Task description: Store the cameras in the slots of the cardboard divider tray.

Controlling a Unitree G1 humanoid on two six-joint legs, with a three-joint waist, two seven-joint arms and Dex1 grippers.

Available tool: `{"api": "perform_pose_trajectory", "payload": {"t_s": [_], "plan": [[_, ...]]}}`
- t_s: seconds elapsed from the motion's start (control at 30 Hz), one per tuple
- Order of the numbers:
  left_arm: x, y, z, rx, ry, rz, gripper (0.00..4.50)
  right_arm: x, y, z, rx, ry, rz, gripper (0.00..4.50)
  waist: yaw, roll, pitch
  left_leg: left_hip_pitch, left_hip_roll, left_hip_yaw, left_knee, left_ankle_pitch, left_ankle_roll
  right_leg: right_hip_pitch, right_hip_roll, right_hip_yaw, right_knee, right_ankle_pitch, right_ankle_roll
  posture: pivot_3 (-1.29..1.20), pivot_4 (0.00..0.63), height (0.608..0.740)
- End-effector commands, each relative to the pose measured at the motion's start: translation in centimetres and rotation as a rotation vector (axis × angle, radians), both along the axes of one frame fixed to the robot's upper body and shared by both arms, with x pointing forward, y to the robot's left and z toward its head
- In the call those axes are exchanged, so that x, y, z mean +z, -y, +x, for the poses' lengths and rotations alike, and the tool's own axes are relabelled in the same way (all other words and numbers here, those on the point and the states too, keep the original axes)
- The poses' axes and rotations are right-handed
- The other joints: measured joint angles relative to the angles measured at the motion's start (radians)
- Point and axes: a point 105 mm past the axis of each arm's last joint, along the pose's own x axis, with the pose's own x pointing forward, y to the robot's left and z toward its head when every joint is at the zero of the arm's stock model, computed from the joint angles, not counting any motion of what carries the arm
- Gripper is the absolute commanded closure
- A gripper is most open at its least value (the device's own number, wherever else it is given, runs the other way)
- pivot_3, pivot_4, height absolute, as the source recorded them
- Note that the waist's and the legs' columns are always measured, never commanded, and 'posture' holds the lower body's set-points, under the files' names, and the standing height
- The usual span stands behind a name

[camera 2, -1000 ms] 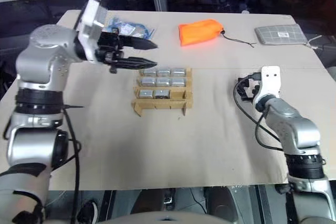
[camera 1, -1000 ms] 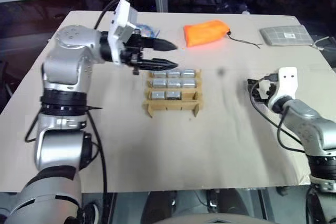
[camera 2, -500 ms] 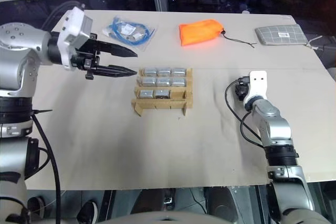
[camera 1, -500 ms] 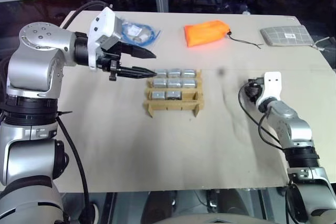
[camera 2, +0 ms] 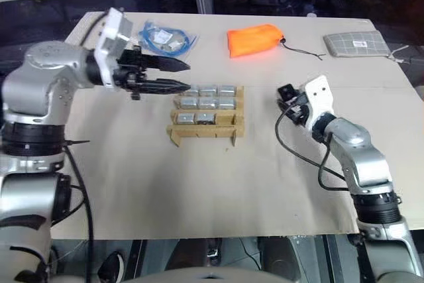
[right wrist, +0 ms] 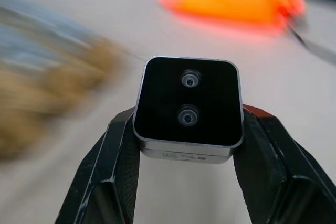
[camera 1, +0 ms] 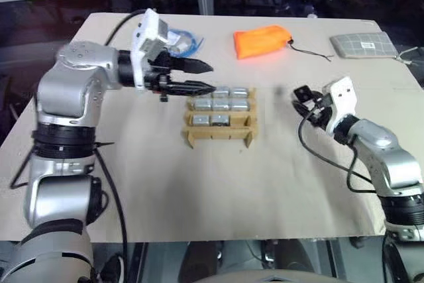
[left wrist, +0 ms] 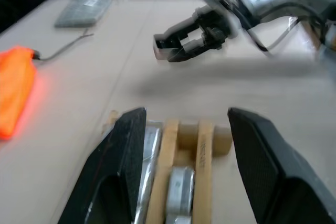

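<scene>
Left gripper [camera 1: 202,77]: hangs just left of the tray's back-left corner, above the table, pointing toward the tray; its two fingers [left wrist: 122,156] stand apart with nothing between them.
Blue cable bundle [camera 2: 165,36]: on the table well behind the tray, behind the left gripper.
Tray [camera 1: 220,136]: brown cardboard divider on the table [camera 1: 218,190], roughly mid-table; its front row of slots looks empty.
Stored cameras [camera 1: 221,97]: silver-grey blocks sit in the tray, three in the back row, three in the middle row, and two in the row in front of that.
Orange bag [camera 1: 262,40]: on the table well behind the tray, slightly to its right, with a dark cord trailing to the right.
Right gripper [camera 1: 306,99]: well to the right of the tray, raised off the table, pointing toward the tray; its fingers [right wrist: 268,177] are clamped on a camera.
Held camera [right wrist: 189,108]: pinched between the right fingers at its two sides, black face with two lenses turned to the wrist camera.
Grey pouch [camera 1: 361,44]: checked, flat, far right of the tray at the table's back edge.
</scene>
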Motion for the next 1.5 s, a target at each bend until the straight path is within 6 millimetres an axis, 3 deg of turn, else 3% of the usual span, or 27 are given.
{"api": "perform_pose_trajectory", "payload": {"t_s": [0.03,0.13,0.33,0.87,1.0,1.03,1.33,1.4,1.47,1.5], "plan": [[1.1,2.0,-0.2,-0.002,-0.103,-0.14,1.93,2.6,-2.6,-3.5,0.209,0.067,-0.124,2.55,0.002,-0.001,0.0,0.0,0.0,-0.001,0.0,0.0,0.0,0.0,0.0,-0.001,0.0,0.0,0.0,0.0,0.15,0.74],[0.2,3.9,-0.5,-0.03,-0.268,-0.237,1.93,4.1,-3.9,-4.8,0.282,0.119,-0.195,2.55,-0.001,-0.001,0.0,0.0,0.0,0.0,0.001,0.0,0.0,0.001,0.0,0.0,0.0,0.0,0.0,0.0,0.15,0.74],[-1.4,6.0,-3.0,-0.154,-0.455,-0.292,1.93,6.1,-6.1,-6.1,0.358,0.179,-0.202,2.55,-0.002,-0.001,0.0,0.001,0.0,-0.001,0.0,0.0,0.0,0.0,0.0,0.0,0.001,0.0,0.0,0.0,0.15,0.74],[-1.3,5.6,-2.5,-0.128,-0.594,-0.392,1.93,7.4,-6.5,-5.9,0.367,0.317,-0.222,2.55,0.006,-0.001,0.0,0.001,-0.001,-0.001,0.001,0.0,-0.001,0.001,-0.001,-0.001,0.0,0.0,0.0,0.0,0.15,0.74],[-1.2,5.6,-2.5,-0.132,-0.613,-0.403,2.95,7.4,-6.5,-5.8,0.373,0.328,-0.231,2.55,0.006,-0.001,0.0,0.001,-0.001,-0.001,0.001,0.0,-0.001,0.001,-0.001,-0.001,0.0,0.0,0.0,0.0,0.15,0.74],[-1.2,5.7,-2.6,-0.136,-0.622,-0.41,3.45,7.4,-6.5,-5.9,0.376,0.33,-0.232,2.55,0.006,-0.001,0.0,0.001,-0.001,-0.001,0.001,0.0,-0.001,0.001,-0.002,-0.001,0.0,0.0,0.0,0.0,0.15,0.74],[-1.2,5.8,-2.7,-0.132,-0.626,-0.414,3.57,7.2,-6.4,-5.7,0.367,0.318,-0.232,2.55,0.006,-0.001,0.0,0.001,-0.001,-0.001,0.001,0.0,-0.001,0.001,-0.001,-0.001,0.0,0.0,0.0,0.0,0.15,0.74],[-1.0,5.9,-2.7,-0.137,-0.632,-0.429,3.57,6.7,-6.2,-5.7,0.37,0.269,-0.244,1.51,0.006,-0.001,0.0,0.001,-0.001,-0.001,0.001,0.0,-0.001,0.001,-0.002,-0.001,0.0,0.0,0.0,0.0,0.15,0.74],[-0.9,5.9,-2.6,-0.136,-0.632,-0.432,3.57,6.5,-6.1,-5.8,0.368,0.248,-0.25,0.86,0.006,-0.001,0.0,0.001,-0.001,-0.001,0.001,0.0,-0.001,0.001,-0.002,-0.001,0.0,0.0,0.0,0.0,0.15,0.74],[-0.9,5.9,-2.6,-0.136,-0.633,-0.435,3.57,6.7,-5.8,-5.6,0.339,0.256,-0.246,0.31,0.006,-0.001,0.0,0.001,-0.001,-0.001,0.001,0.0,-0.001,0.001,-0.002,-0.001,0.0,0.0,0.0,0.0,0.15,0.74]]}}
